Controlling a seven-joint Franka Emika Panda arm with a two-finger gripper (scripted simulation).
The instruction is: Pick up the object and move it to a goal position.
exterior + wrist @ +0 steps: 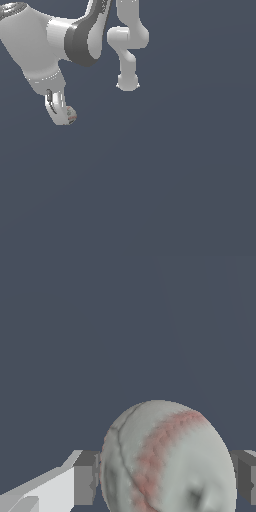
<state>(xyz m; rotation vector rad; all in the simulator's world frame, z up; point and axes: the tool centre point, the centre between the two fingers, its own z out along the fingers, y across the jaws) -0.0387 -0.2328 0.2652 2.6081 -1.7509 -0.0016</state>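
Filling the near part of the wrist view, the ball (167, 458) is seen in close detail that the exterior view cannot give: an off-white, slightly mottled skin, a broad reddish stitched band curving across it, a thin dark seam line beside that band, and a shallow dimple near its edge. Two grey finger pads (85, 478) are pressed against its opposite sides, so the jaws are spread wide around the ball and it is held between them.

In the exterior view the ball (71, 115) is shown only as a small pale sphere with faint red and green marks, half hidden at the tip of the gripper (64, 116), near the exterior view's left edge and in its upper half. What that view adds is the arm (75, 37): smooth, rounded white links with a dark grey band at one joint, and its base (128, 81) standing on the floor (165, 190).

One ball, one arm and one gripper are counted. The floor is a flat, uniform slate-blue surface without texture in both views.
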